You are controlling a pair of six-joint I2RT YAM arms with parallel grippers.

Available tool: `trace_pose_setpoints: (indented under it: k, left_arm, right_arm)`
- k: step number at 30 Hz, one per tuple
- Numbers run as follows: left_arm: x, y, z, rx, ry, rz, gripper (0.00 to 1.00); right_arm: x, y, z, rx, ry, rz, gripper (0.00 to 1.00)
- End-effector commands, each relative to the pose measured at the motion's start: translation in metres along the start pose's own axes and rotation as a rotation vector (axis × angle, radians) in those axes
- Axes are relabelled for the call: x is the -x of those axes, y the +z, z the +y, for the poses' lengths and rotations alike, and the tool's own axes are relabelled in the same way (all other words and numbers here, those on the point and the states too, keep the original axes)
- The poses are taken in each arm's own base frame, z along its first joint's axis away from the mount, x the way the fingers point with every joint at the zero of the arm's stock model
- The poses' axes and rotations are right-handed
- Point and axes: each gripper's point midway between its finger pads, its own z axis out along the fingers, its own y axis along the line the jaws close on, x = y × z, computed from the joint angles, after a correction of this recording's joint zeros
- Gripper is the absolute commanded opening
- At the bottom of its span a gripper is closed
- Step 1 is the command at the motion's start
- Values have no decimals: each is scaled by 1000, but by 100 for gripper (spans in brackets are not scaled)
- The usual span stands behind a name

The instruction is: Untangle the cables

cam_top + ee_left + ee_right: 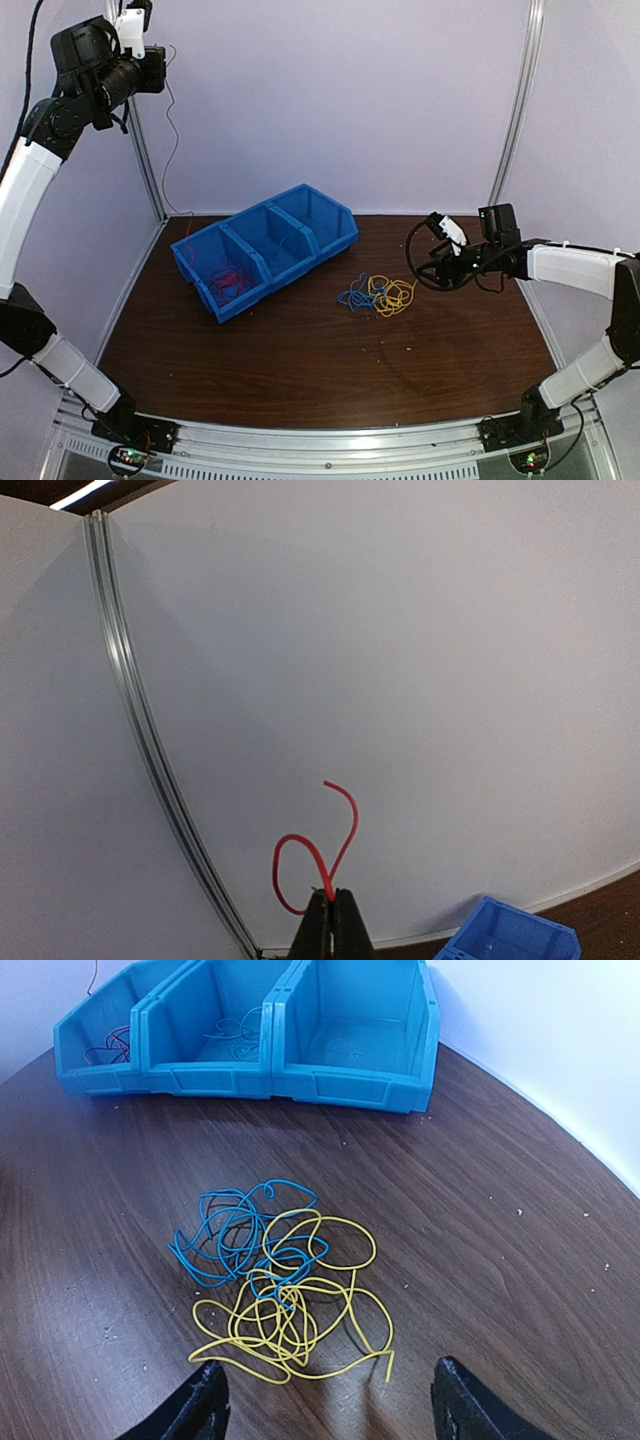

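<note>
Your left gripper (pixel 330 895) pinches one freed thin red wire (pixel 355 816). The blue-and-yellow wire tangle (pixel 275 1285) awaits your wide-open right gripper (pixel 325 1400)

Cables: blue and yellow tangled together, red apart.
We see the blue cable (pixel 240 1240) and the yellow cable (pixel 290 1322) looped into each other on the table (pixel 480 1260). The red cable (pixel 354 820) curls above the closed left gripper (pixel 333 895). More red loops (pixel 230 282) lie in the bin (pixel 300 215).

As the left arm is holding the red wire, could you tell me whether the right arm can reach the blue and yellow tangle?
Probably yes: the right gripper stands open just before the blue and yellow tangle, with nothing between them on the table.
</note>
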Motion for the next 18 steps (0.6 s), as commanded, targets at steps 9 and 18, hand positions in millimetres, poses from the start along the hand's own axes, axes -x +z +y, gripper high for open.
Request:
trace_pose_setpoints:
  k: [9, 18]
  left_arm:
    - [59, -11, -28, -261, -102, -191, 0]
    - [76, -14, -33, -299, -128, -262, 0]
  right_arm:
    - [10, -4, -2, -4, -32, -23, 70]
    - [7, -2, -3, -6, -34, -14, 70]
